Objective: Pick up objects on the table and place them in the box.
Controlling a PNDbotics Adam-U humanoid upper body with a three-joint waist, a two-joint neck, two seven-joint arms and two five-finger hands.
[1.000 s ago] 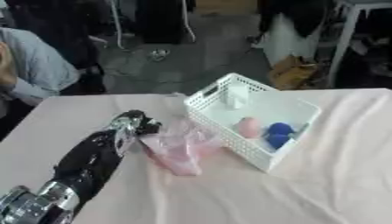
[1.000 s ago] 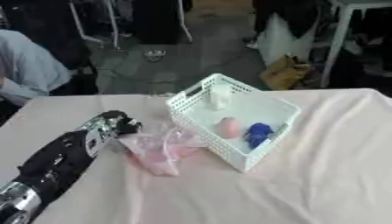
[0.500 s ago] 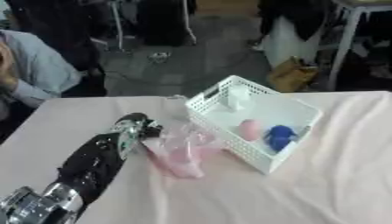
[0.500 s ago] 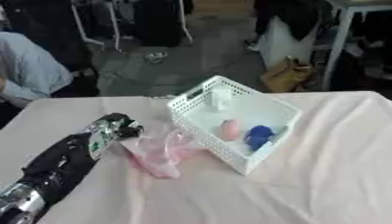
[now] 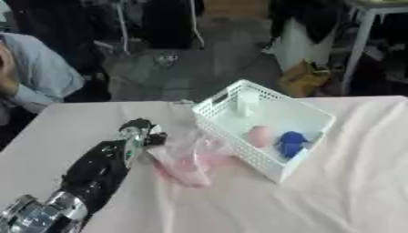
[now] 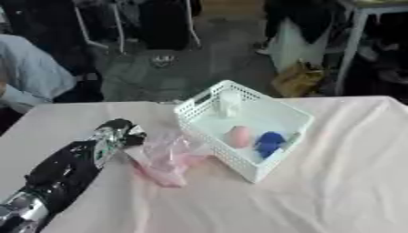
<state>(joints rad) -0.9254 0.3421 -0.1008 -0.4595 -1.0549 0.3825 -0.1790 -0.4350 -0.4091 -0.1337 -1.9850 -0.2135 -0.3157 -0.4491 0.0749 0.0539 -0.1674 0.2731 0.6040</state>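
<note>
A white slatted box (image 5: 312, 117) stands on the pink-clothed table (image 5: 334, 200), right of centre. Inside it lie a pink egg-shaped thing (image 5: 259, 135), a blue thing (image 5: 291, 142) and a pale upright piece (image 5: 246, 101) by the far wall. A clear pinkish plastic bag (image 5: 190, 160) lies crumpled against the box's left side. My left hand (image 5: 137, 133) reaches in from the lower left, fingers curled at the bag's left edge and touching it. Whether the fingers hold the plastic is hidden. My right hand is out of sight.
A person in a grey sleeve (image 5: 36, 82) sits at the table's far left corner. Beyond the far edge are chair legs, a brown bag (image 5: 307, 77) on the floor and a table leg (image 5: 354, 43). Bare cloth stretches to the right and front.
The whole picture has shifted a little, so the camera moved. My left hand has stayed at the bag's left edge; the bag and box look unmoved.
</note>
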